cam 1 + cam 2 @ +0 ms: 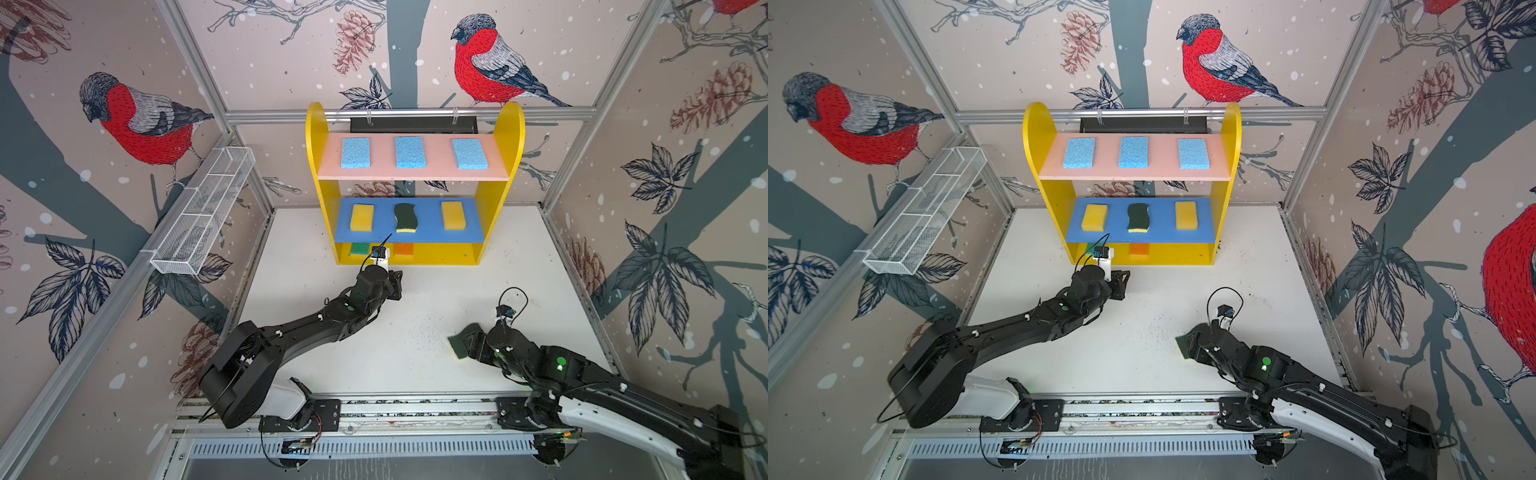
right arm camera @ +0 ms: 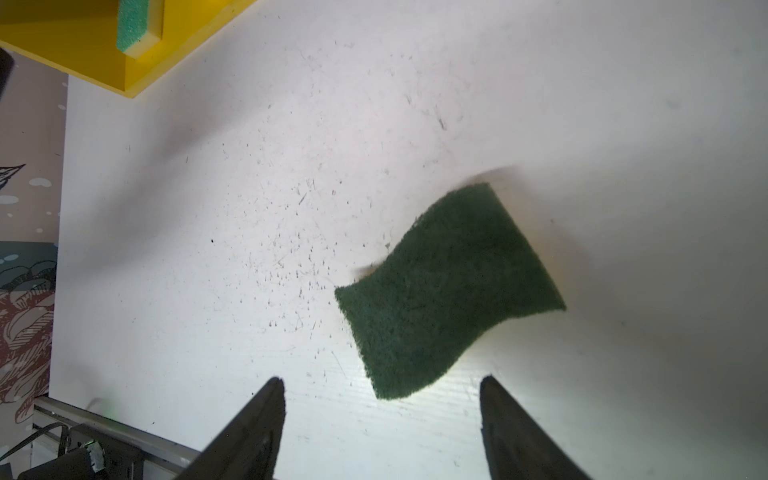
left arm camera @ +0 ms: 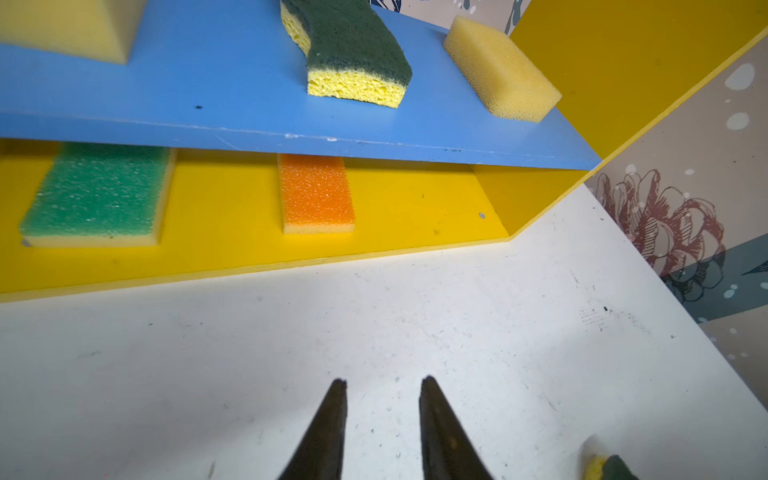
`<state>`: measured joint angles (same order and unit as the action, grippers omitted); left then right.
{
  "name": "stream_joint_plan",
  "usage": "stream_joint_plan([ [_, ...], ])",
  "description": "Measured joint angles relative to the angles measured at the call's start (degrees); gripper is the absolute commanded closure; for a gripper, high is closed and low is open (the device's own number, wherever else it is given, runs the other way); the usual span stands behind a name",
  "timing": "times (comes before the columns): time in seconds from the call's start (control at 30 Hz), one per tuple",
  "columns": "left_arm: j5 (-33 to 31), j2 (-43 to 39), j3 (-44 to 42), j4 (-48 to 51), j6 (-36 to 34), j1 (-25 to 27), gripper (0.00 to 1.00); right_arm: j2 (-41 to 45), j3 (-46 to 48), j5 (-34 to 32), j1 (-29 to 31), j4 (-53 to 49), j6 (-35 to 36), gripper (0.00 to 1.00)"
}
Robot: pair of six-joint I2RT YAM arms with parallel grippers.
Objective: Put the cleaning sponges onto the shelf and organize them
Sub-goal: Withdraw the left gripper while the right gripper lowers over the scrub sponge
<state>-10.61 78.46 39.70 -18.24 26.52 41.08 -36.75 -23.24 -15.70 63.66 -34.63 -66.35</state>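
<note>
Right, my left claw point(image 3: 382, 380) hangs low over the white tabletop point(image 3: 415, 324), just in front of the small three-tier shelf with yellow rounded-top sides point(image 1: 314, 133). Its two dark fingers stand a narrow gap apart, with nothing between them, and they point toward the bottom tier.

My right claw point(image 2: 382, 379) is spread wide and has hold of nothing. It sits over the wavy dark-green scourer with a yellow underside point(image 2: 449, 291), which lies flat on the tabletop, green face up, well apart from the shelf. In the right wrist view the near corner of that loose scourer reaches just in between the fingertips and touches neither. In both top views the claw hides part of it.

On the shelf, I see the pink top board point(image 1: 432, 172) carrying three flat light-blue rectangular sponges point(image 1: 409, 152) in a row, each apart from the next. The blue middle board point(image 1: 424, 232) holds a yellow foam block point(image 1: 362, 217) toward its left end, another yellow foam block point(image 1: 453, 215) toward its right end, and a second wavy green-on-yellow scourer point(image 1: 405, 217) between them. On the yellow bottom board point(image 3: 232, 232) lie a green-topped yellow sponge point(image 3: 97, 191) and, beside it but apart, an orange-topped yellow sponge point(image 3: 316, 191).
</note>
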Motion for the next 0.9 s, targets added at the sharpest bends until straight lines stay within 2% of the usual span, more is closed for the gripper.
stream_joint_plan([
  [0.13,-2.21,-4.09,-0.96,3.61,-1.07,0.00,0.61,-1.38,0.48,-2.51,6.60,-1.75,-7.23,0.42],
  [0.23,-4.13,-6.82,-1.90,5.90,-1.40,0.00,0.59,-2.38,1.31,-3.74,9.97,-2.56,-11.72,0.45],
  [0.5,-7.41,-13.77,-3.52,10.23,-2.01,0.00,0.58,-2.25,4.66,-4.72,12.24,-3.58,-19.34,0.55],
  [0.7,-9.57,-18.27,-4.22,11.50,-2.97,0.00,0.59,-5.22,5.22,-5.22,11.85,-1.68,-20.33,0.58],
  [0.9,-11.67,-21.16,-5.09,12.31,-4.04,0.00,0.59,-11.78,5.22,-4.70,8.48,3.45,-17.11,0.60],
])
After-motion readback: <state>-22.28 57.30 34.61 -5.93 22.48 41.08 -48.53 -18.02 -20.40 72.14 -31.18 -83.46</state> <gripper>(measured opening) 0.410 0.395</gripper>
